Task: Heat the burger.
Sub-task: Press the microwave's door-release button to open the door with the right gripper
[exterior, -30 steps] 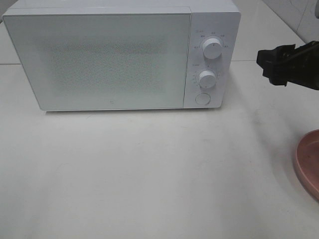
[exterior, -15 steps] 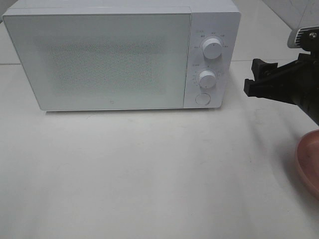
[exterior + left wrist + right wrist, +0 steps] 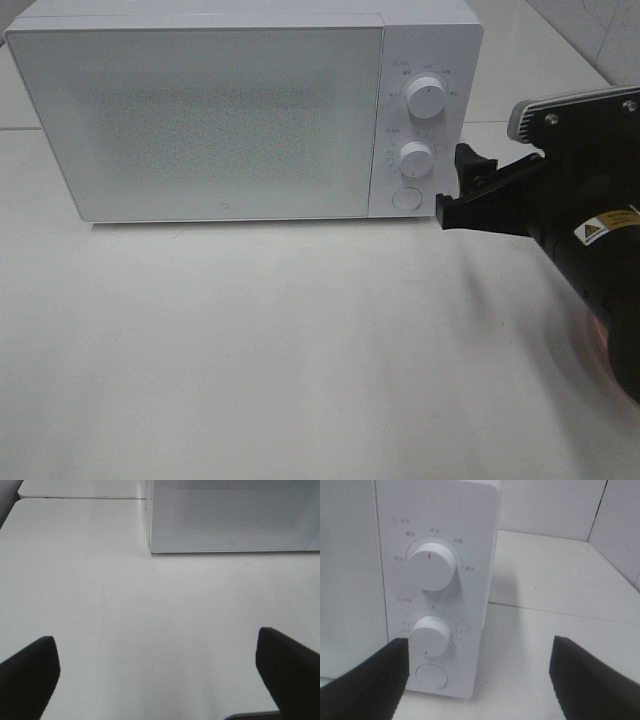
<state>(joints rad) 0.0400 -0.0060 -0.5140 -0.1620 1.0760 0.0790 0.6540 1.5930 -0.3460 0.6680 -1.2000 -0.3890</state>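
The burger is out of view. A white microwave (image 3: pixel 200 110) stands at the back of the table with its door closed. My right gripper (image 3: pixel 458 188) hangs open just right of the microwave's control panel, level with the lower knob (image 3: pixel 415 157) and the round button (image 3: pixel 405 198). In the right wrist view the right gripper (image 3: pixel 480 680) has its black fingers (image 3: pixel 370 680) wide apart and nothing between them, facing the upper knob (image 3: pixel 431 565), the lower knob (image 3: pixel 430 635) and the button (image 3: pixel 431 676). My left gripper (image 3: pixel 157 672) is open and empty over bare table, facing the microwave (image 3: pixel 230 515).
A pink plate (image 3: pixel 608 352) lies at the right edge, mostly covered by my right arm. The white table (image 3: pixel 280 340) spreads in front of the microwave. A tiled wall rises at the back right.
My right arm has come in from the right edge, moving left and lower toward the microwave's control panel, and now covers most of the pink plate. Its fingers stay open.
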